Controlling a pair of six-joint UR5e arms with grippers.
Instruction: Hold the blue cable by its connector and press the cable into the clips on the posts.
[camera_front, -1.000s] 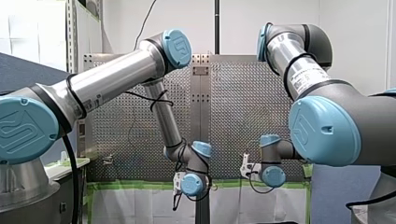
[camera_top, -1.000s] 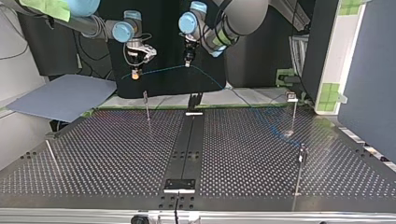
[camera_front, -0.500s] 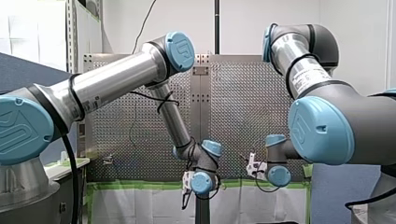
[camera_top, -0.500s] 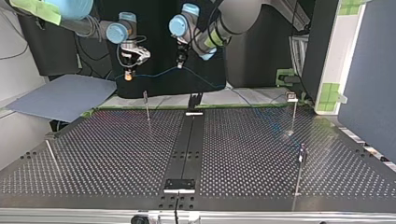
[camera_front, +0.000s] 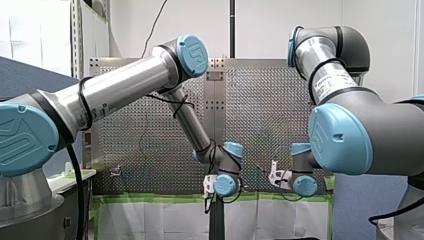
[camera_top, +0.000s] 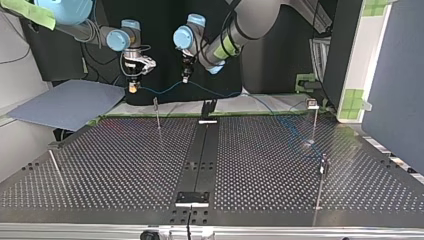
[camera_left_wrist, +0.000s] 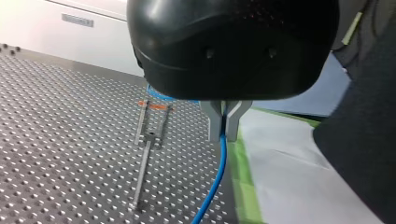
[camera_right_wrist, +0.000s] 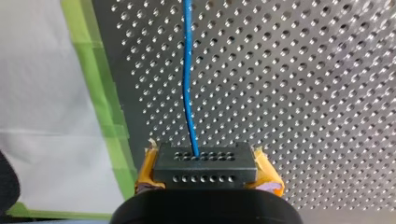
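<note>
My right gripper (camera_right_wrist: 205, 163) is clamped on the black connector (camera_right_wrist: 205, 169), with its yellow pads (camera_right_wrist: 147, 169) pressed against the connector's two short ends; the blue cable (camera_right_wrist: 187, 74) leaves the middle of the connector's holed face and runs straight ahead of the gripper, above the perforated table (camera_right_wrist: 289, 84); a strip of green tape (camera_right_wrist: 100, 93) lines the table's edge beside the cable.

My left gripper (camera_left_wrist: 225, 125) is pinched together on the same cable further along; its metal fingers (camera_left_wrist: 214, 122) are closed with only the cable's thickness between them; below the fingertips the cable hangs in a gentle curve towards the table; beside this gripper and a little ahead of it a thin post (camera_left_wrist: 144, 168) stands on the table.

In the top view both grippers hang above the table's far edge, near each other but apart; the cable sags in a shallow loop between them; the nearest post (camera_top: 157, 114) stands below that loop, between the two grippers and closer to my right one; whether the cable touches its top I cannot tell. From my left gripper the cable slopes down and away, on the side turned from my right gripper, and comes down to the table near the foot of a clip-topped post (camera_top: 314, 122), well apart from both grippers.
</note>
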